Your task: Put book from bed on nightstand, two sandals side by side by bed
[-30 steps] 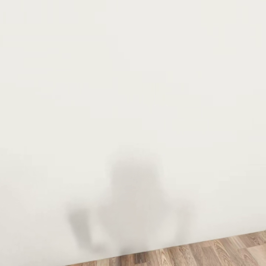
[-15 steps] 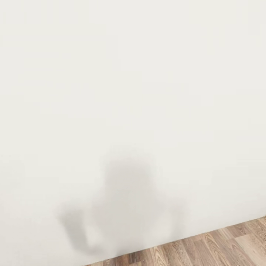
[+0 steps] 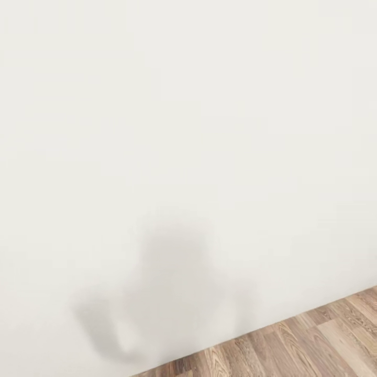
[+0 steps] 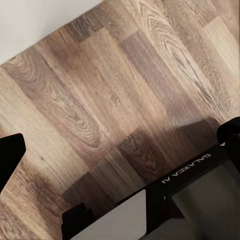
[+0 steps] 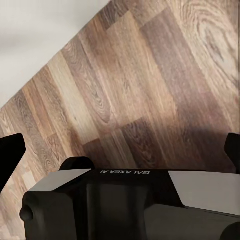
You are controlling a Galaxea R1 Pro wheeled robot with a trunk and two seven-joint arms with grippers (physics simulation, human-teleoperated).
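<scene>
The book, the two sandals, the bed and the nightstand are out of view. A plain white wall faces the head camera, with my own grey shadow low on it. My left gripper hangs open over the wooden floor, its black fingertips wide apart with nothing between them. My right gripper is also open and empty above the floor.
A strip of wood-plank floor meets the wall at the lower right of the head view. My black and grey base sits under the left gripper, and the base also lies below the right one. The wall is close by.
The whole head view has shifted: the shadow sits further left and more floor shows at the lower right, so the camera has turned.
</scene>
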